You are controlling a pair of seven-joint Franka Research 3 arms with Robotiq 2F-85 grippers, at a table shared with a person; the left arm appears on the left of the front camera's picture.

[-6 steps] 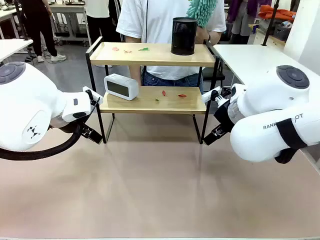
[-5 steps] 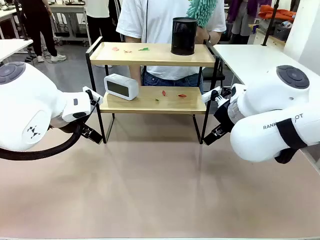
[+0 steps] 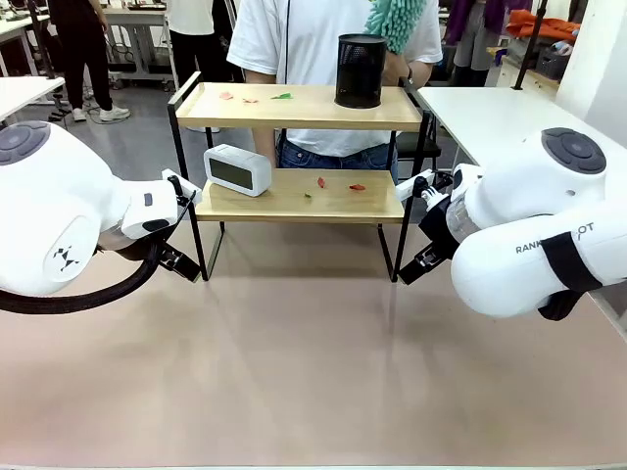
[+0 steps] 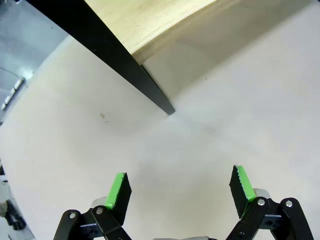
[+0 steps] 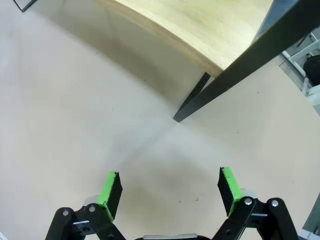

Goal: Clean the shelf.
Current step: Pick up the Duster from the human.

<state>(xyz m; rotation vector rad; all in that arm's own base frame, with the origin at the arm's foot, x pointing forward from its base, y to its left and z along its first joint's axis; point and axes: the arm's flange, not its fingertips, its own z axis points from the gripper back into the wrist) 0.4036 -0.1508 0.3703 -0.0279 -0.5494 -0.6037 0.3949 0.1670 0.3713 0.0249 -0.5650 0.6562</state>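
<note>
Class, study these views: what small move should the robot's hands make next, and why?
Probably ease both hands forward until each straddles a front leg of the shelf, to steady it. The left hand and right hand are open and empty, each with a leg just ahead, while the person behind holds a teal duster and scraps litter the boards.

White clock (image 3: 237,169), black mesh cup (image 3: 360,70), teal duster (image 3: 395,22)

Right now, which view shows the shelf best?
The front view: the whole shelf, both boards, frame and legs, with a clock, a black cup and scraps on it. Each wrist view gives a board corner and one black leg.
</note>
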